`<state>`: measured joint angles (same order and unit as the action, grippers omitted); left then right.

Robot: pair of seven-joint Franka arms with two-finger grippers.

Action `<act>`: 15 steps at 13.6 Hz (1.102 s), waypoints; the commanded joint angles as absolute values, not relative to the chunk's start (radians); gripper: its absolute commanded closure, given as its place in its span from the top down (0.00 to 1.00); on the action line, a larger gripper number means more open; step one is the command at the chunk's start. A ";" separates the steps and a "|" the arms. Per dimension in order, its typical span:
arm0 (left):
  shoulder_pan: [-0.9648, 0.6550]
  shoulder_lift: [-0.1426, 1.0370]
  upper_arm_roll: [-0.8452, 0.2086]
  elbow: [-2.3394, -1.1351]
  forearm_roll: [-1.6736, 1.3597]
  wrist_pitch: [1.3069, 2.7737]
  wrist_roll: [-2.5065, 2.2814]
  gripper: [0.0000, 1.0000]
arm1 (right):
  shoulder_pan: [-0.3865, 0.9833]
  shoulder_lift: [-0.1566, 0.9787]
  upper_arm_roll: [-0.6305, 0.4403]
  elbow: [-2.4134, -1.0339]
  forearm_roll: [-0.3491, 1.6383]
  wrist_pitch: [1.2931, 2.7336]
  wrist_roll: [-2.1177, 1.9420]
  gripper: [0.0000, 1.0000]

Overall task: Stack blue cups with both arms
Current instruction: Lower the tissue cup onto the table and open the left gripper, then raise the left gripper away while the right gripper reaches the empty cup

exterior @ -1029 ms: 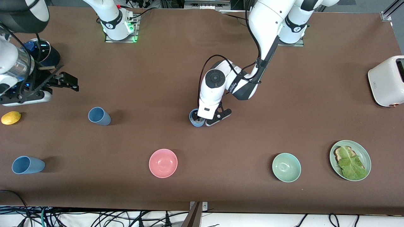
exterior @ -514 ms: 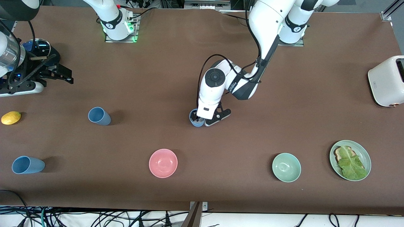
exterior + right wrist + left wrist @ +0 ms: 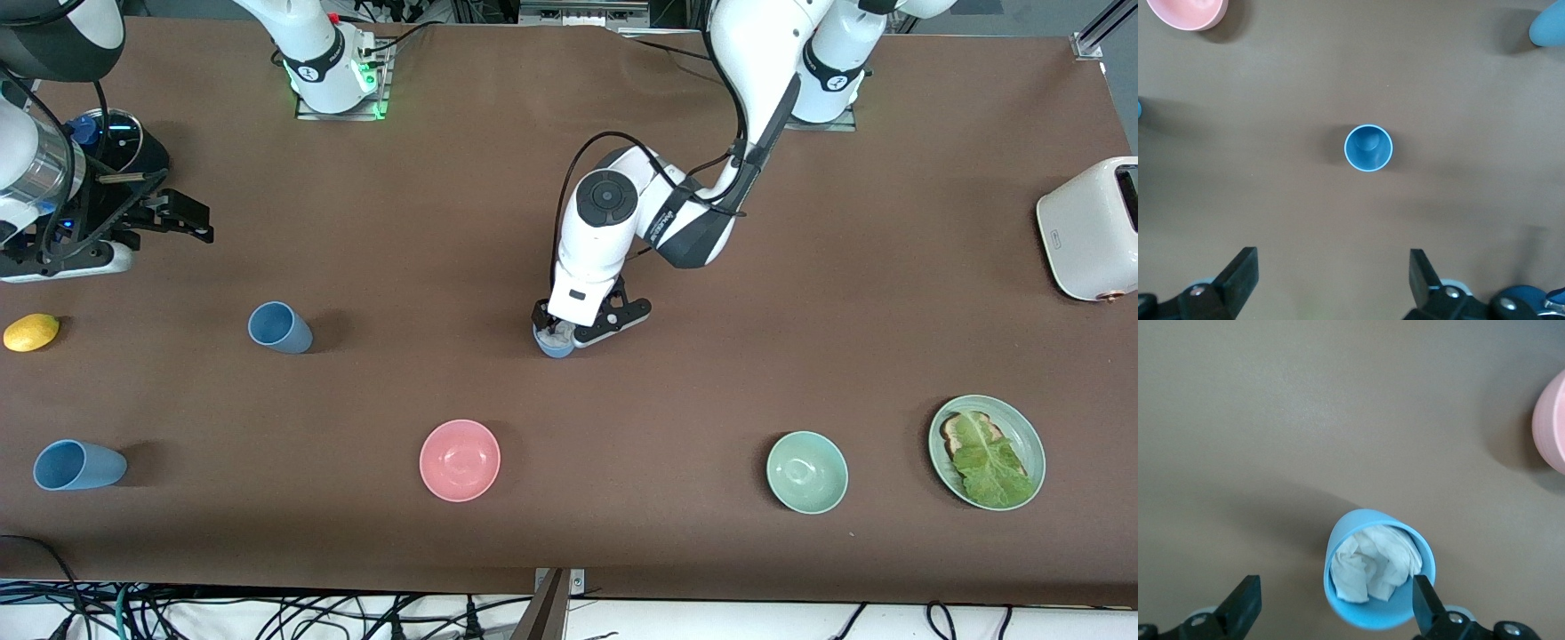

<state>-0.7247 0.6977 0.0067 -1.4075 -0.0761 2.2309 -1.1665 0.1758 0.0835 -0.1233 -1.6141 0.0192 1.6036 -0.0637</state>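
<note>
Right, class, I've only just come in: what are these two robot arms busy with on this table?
They are positioned over blue cups. The left gripper is open right above the middle blue cup, which stands upright with crumpled white paper inside; it holds nothing. The right gripper, also open and empty, hovers over the right arm's end of the table, with a second upright blue cup in its wrist view. A third blue cup stands nearer the front camera. No cups are stacked.

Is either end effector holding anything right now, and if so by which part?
Nothing is held. The left end effector is open over the blue cup with crumpled paper inside; the right end effector is open above another blue cup.
</note>
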 commanded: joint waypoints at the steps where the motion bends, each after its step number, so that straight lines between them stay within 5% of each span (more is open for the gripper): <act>1: -0.724 0.629 0.011 -1.416 -0.067 2.145 -1.111 1.00 | 0.173 0.064 -0.123 -1.637 0.000 1.617 -0.089 1.00; 10: -0.479 0.402 0.012 -1.396 -0.074 1.703 -0.559 1.00 | 0.173 0.064 -0.123 -1.727 -0.002 1.722 -0.086 1.00; 15: -0.249 0.345 0.015 -1.396 -0.072 1.594 -0.124 1.00 | 0.172 0.071 -0.123 -1.867 -0.002 1.897 -0.084 1.00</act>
<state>-0.3255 0.3678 0.0270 -1.3818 -0.0761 1.6243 -0.2761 0.1742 0.0868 -0.1236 -1.7941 0.0110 1.8265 -0.0748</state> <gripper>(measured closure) 0.000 0.000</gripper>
